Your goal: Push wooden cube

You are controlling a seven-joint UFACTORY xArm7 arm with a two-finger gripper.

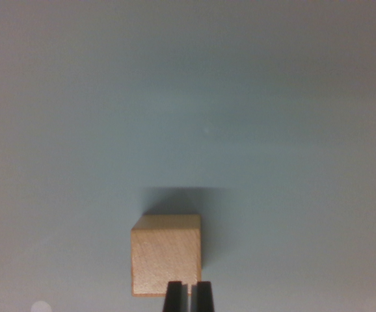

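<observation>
Wrist view | end effector [188, 296] clenched, holding nothing | tips just before wooden cube [166, 255]

A plain counter [253, 117] fills the wrist view from edge to edge, a smooth matte surface of pale grey-blue. It looks darker toward the top and the upper corners and lighter through the middle. A soft dark shadow [181, 200] lies on it a little below centre. At the bottom edge, toward the wrist view's left, sits a small pale round spot [41, 307], too blurred to identify.
</observation>
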